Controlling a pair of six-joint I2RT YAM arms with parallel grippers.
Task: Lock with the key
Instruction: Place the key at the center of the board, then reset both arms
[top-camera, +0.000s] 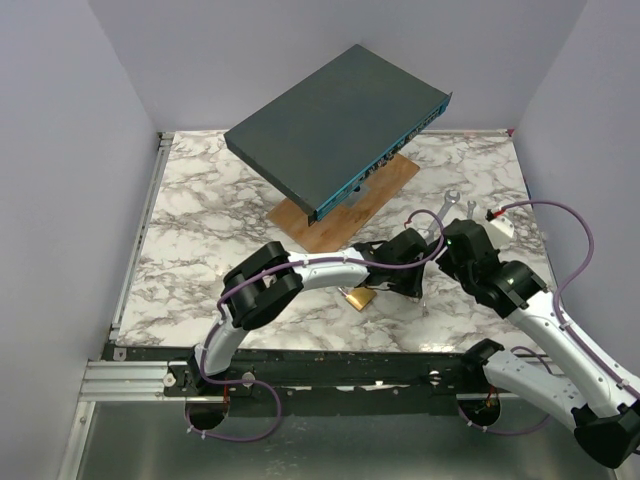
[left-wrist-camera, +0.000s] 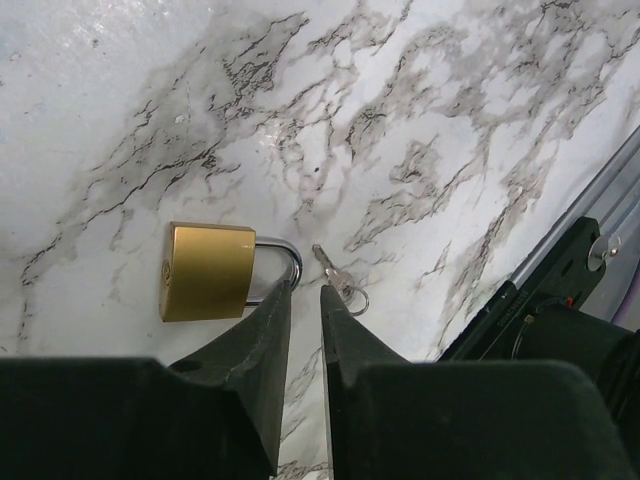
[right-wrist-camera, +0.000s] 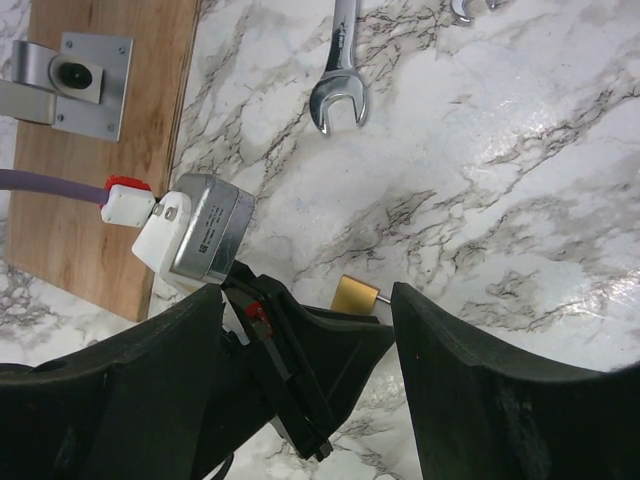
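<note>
A brass padlock (left-wrist-camera: 207, 271) lies flat on the marble table, its steel shackle toward the small silver key (left-wrist-camera: 335, 272), which rests loose on the table beside the shackle. My left gripper (left-wrist-camera: 304, 288) hovers just above them, narrowly open, with nothing between its fingers. From above, a second padlock (top-camera: 358, 298) shows below the left gripper (top-camera: 378, 283). My right gripper (right-wrist-camera: 305, 290) stands wide open and empty close to the right of the left wrist. The padlock (right-wrist-camera: 354, 296) peeks out past the left gripper's black body.
A dark grey box (top-camera: 335, 125) stands tilted on a metal bracket (right-wrist-camera: 85, 70) fixed to a wooden board (top-camera: 385, 185) at the back. Two wrenches (top-camera: 447, 205) lie right of the board, one wrench (right-wrist-camera: 340, 70) ahead of my right gripper. Purple cables trail from both arms.
</note>
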